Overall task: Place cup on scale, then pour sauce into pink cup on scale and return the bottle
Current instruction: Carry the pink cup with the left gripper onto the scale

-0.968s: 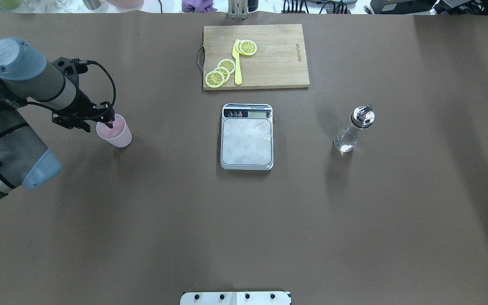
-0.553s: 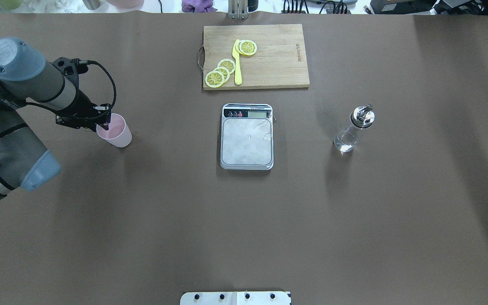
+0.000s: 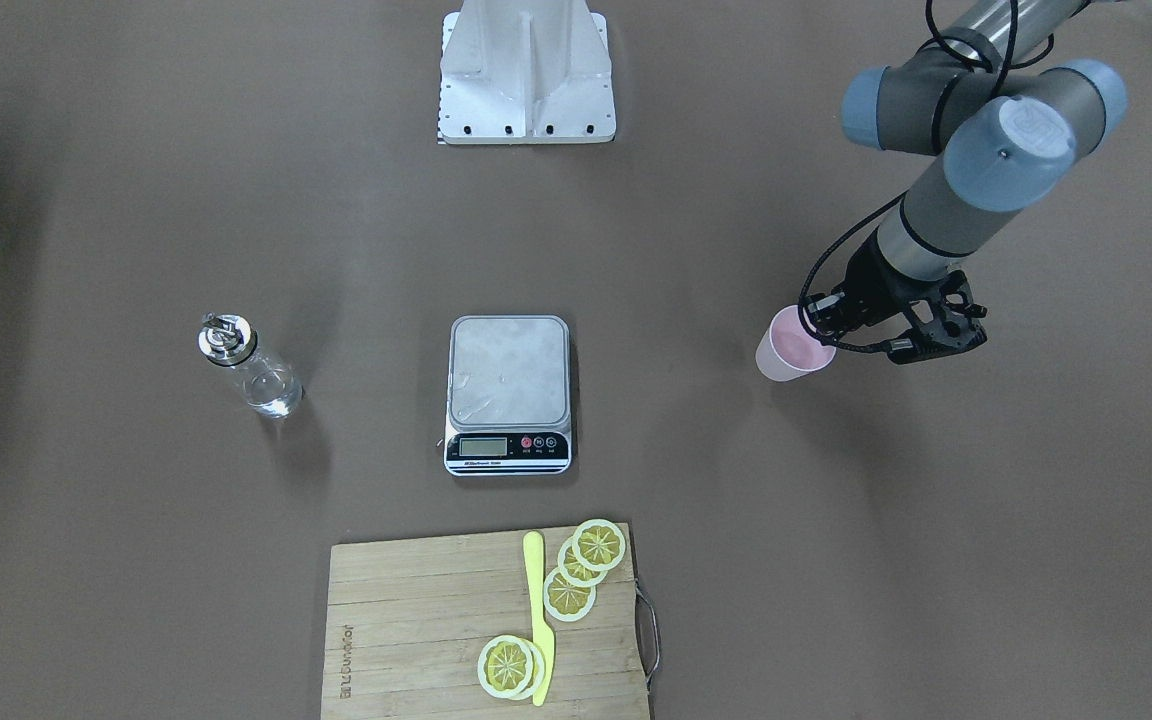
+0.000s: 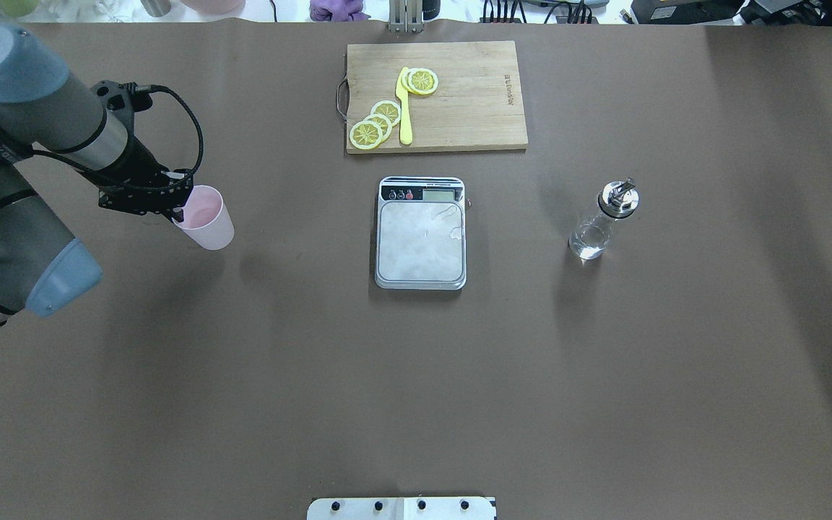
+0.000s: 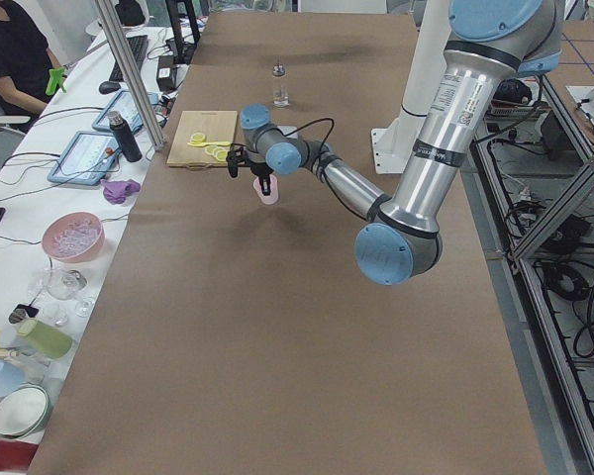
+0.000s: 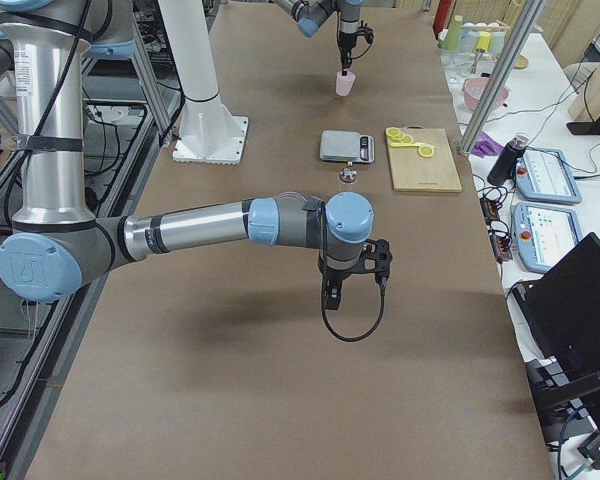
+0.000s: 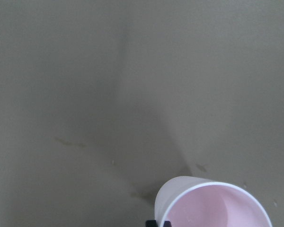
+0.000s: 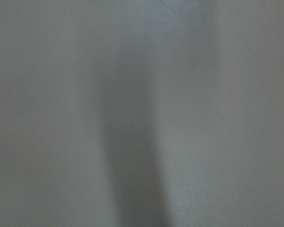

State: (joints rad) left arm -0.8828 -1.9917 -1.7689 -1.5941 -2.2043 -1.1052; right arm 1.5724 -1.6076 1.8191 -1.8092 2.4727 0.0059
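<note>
The pale pink cup (image 4: 206, 219) hangs a little above the table at the left, pinched at its rim by my left gripper (image 4: 179, 209), which is shut on it. The cup also shows in the front view (image 3: 786, 354) and the left wrist view (image 7: 213, 204), open and empty. The scale (image 4: 421, 244) lies at the table's middle with its steel platform bare. The clear bottle (image 4: 596, 227) with its silver cap stands upright to the right of the scale. My right gripper (image 6: 352, 288) shows only in the right side view, low over bare table; I cannot tell whether it is open or shut.
A wooden cutting board (image 4: 466, 108) with lemon slices and a yellow knife (image 4: 405, 108) lies behind the scale. The robot's base plate (image 3: 526, 80) is at the near table edge. Brown table surface lies between cup and scale.
The left gripper has lifted the cup off the table and carried it slightly to the right; the cup's shadow now lies apart from it. Scale and bottle have not moved.
</note>
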